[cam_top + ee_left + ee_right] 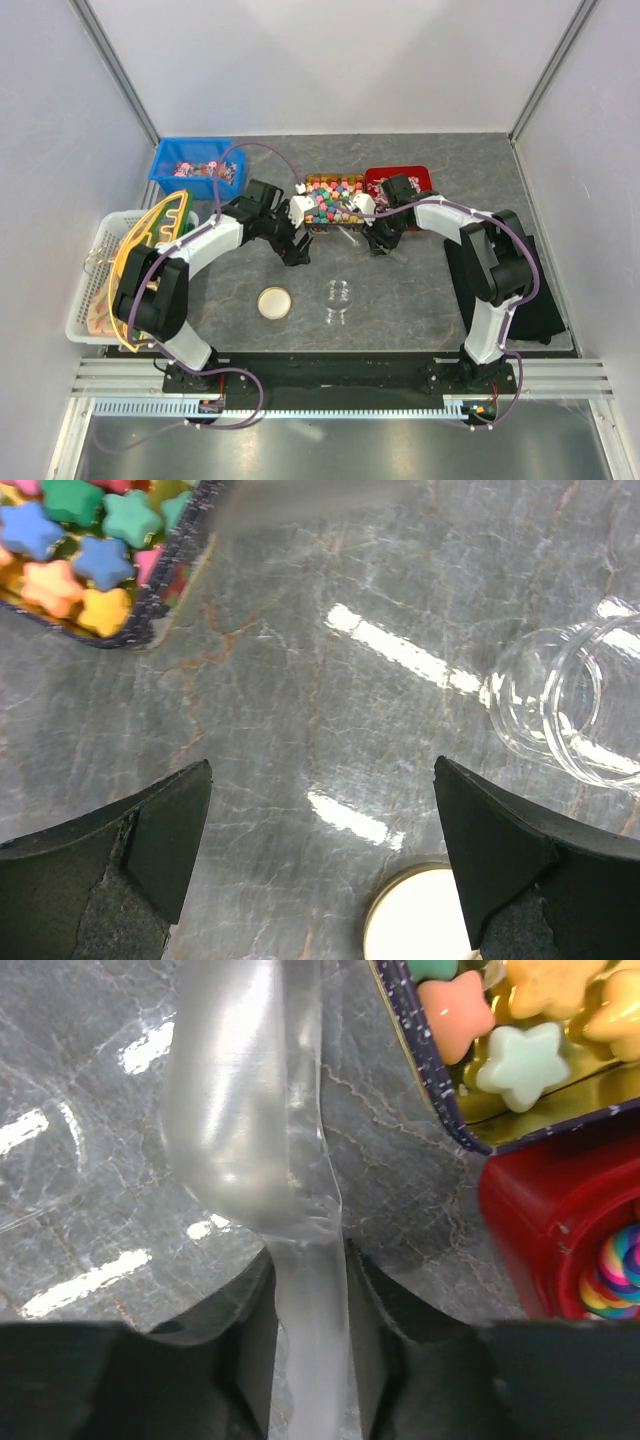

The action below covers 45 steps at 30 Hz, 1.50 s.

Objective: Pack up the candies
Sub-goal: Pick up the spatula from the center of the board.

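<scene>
The fingers [150, 860] of the left gripper [322, 770] are standing wide apart, holding nothing, over the bare worktop [415, 300]. The right gripper [308, 1260] is squeezing the handle of a clear scoop [235, 1110]. The candies [333, 198], little stars in many colours, are lying in a dark tin [560, 1128] by the middle of the far edge. A clear jar [337, 293] is sitting mid-worktop, with a round lid [274, 302] near it, toward the left edge.

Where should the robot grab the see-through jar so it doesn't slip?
Probably around its round wall, below the rim. The jar seems to stand upright, mouth open, so the open left gripper should come from the side, leaving the top free and missing the lid beside it.
</scene>
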Tool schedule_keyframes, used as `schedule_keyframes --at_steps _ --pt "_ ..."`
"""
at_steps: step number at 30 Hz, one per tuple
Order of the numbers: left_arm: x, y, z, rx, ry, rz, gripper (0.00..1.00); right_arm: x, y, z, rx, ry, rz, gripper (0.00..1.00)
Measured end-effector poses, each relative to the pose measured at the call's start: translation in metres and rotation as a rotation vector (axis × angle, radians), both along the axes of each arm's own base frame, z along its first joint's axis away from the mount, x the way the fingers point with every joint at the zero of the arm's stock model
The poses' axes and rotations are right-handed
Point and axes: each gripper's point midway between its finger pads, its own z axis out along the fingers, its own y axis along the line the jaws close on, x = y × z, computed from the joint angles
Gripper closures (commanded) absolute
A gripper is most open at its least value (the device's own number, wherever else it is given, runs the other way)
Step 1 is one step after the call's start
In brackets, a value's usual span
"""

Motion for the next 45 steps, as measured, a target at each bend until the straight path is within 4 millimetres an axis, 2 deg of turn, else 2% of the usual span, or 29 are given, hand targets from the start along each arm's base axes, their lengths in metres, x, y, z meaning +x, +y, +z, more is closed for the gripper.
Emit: schedule_keyframes --at_steps 1,2,5,8,11,14,20,24,29,32,34,38,39,41,43,45 --pt "-0.002 -0.001 -0.001 -0.003 0.001 -0.005 0.00 0.001 0.000 0.000 -0.003 -0.004 -0.006 0.76" --pt "-0.004 -0.002 -0.003 -0.004 0.002 -0.009 0.00 0.002 -0.001 0.000 -0.004 -0.008 -0.009 0.85" --pt "-0.009 -0.006 -0.007 -0.007 0.003 -0.027 0.00 0.003 -0.001 0.000 -0.010 -0.010 -0.013 0.97" --pt "-0.014 -0.011 -0.010 -0.006 0.005 -0.044 0.00 0.002 -0.004 0.002 -0.025 -0.015 -0.017 0.98" --pt "-0.018 -0.017 -0.010 -0.007 0.000 -0.063 0.00 -0.002 -0.010 0.015 -0.045 -0.024 -0.025 0.98" --pt "-0.019 -0.021 -0.010 -0.010 -0.004 -0.076 0.00 -0.004 -0.012 0.043 -0.039 -0.052 -0.028 0.98" --pt "-0.021 -0.023 -0.012 -0.009 -0.008 -0.088 0.00 -0.002 -0.015 0.113 0.011 -0.206 -0.046 0.99" --pt "-0.033 -0.020 -0.013 -0.015 0.003 -0.108 0.00 -0.006 -0.019 0.149 0.039 -0.277 -0.087 1.00" --pt "-0.041 -0.022 0.009 -0.057 -0.034 -0.136 0.00 -0.003 -0.022 0.187 0.082 -0.350 -0.160 1.00" --pt "-0.035 -0.024 0.036 -0.072 -0.082 -0.132 0.00 0.000 -0.022 0.208 0.098 -0.404 -0.183 1.00" --pt "-0.023 -0.027 0.068 -0.097 -0.137 -0.119 0.00 0.004 -0.021 0.220 0.088 -0.458 -0.195 1.00" --pt "0.017 -0.032 0.171 -0.202 -0.304 -0.056 0.00 0.008 -0.020 0.226 0.044 -0.561 -0.214 1.00" --pt "0.025 -0.030 0.200 -0.238 -0.341 -0.038 0.00 0.007 -0.021 0.224 0.023 -0.587 -0.219 1.00" --pt "0.033 -0.022 0.243 -0.300 -0.376 -0.010 0.00 0.005 -0.027 0.218 -0.022 -0.629 -0.230 1.00" --pt "0.035 -0.016 0.271 -0.356 -0.378 0.002 0.00 0.003 -0.032 0.213 -0.073 -0.684 -0.242 1.00" --pt "0.037 -0.014 0.280 -0.389 -0.333 0.007 0.00 0.001 -0.038 0.210 -0.127 -0.745 -0.253 1.00"
